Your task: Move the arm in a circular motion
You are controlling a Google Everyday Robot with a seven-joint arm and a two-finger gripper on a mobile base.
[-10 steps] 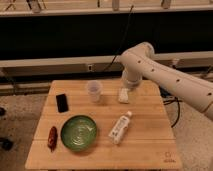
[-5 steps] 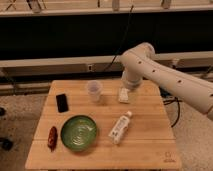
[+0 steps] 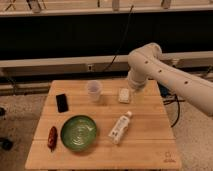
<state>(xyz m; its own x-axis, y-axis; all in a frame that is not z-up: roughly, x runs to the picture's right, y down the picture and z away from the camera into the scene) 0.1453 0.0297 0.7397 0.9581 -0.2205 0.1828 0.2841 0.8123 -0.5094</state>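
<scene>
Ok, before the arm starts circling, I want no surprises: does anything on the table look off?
Only the white bottle: it lies on its side beside the green bowl. The gripper hangs from the arm over the back of the table.

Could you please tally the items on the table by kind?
cup: 1
phone: 1
bowl: 1
bottle: 1
red packet: 1
white packet: 1
Total: 6
The gripper hangs over the table's far side, beside the cup.
</scene>
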